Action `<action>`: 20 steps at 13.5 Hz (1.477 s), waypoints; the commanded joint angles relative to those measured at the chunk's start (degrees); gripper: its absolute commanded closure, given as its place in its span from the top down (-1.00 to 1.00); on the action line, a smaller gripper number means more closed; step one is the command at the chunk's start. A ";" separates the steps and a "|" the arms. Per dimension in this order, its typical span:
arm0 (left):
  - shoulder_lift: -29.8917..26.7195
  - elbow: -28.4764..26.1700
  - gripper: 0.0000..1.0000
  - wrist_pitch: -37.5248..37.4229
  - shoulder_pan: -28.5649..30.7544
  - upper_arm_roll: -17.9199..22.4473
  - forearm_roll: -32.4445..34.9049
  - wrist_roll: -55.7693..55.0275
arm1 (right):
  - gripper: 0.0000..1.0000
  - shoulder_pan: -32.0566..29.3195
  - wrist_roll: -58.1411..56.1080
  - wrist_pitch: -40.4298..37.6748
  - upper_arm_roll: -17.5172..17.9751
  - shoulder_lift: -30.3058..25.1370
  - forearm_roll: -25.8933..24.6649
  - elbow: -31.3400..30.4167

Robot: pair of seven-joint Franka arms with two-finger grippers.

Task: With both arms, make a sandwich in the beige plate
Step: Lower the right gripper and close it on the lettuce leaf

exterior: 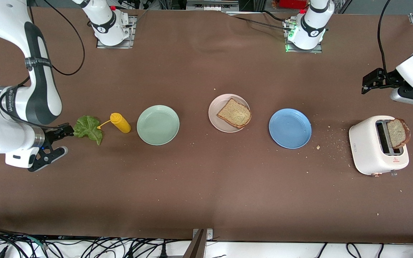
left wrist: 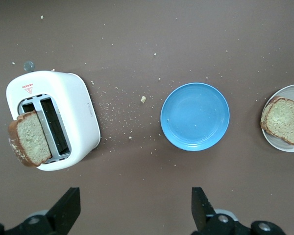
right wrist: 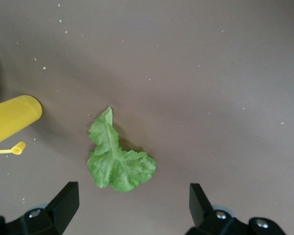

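1. Right pincer (exterior: 58, 142) hangs with its jaws spread wide and nothing in them, low over the desk (exterior: 206, 193) at the right arm's end, just beside the lettuce leaf (exterior: 89, 128) – the leaf still lies flat on the desk, so the filling is not yet picked up
2. A yellow squeeze bottle (exterior: 120, 122) and an empty mint-green plate (exterior: 158, 125) sit next along the row
3. The beige plate (exterior: 215, 114) at mid-desk holds one toast slice (exterior: 235, 113) – the base layer looks done
4. The blue plate (exterior: 290, 128) is empty
5. The second toast slice (exterior: 398, 133) stands in the white toaster (exterior: 371, 148), still to be fetched
6. Left pincer (exterior: 378, 80) is wide open and empty, up over the left arm's end of the desk near the toaster
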 commanded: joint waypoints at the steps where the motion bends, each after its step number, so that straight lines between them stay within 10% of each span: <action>1: 0.51 1.36 1.00 -1.22 -0.39 0.40 -0.68 -0.13 | 1.00 -0.74 1.36 7.61 0.85 -7.51 -0.55 -11.13; 12: 0.59 1.36 1.00 -1.65 -0.30 0.40 -0.68 -0.13 | 1.00 -1.27 41.51 12.45 2.61 -2.08 -1.69 -16.43; 20: 0.77 1.10 1.00 -2.36 0.83 0.75 -0.50 -0.21 | 0.99 -2.15 42.95 21.68 2.61 5.75 -1.60 -17.48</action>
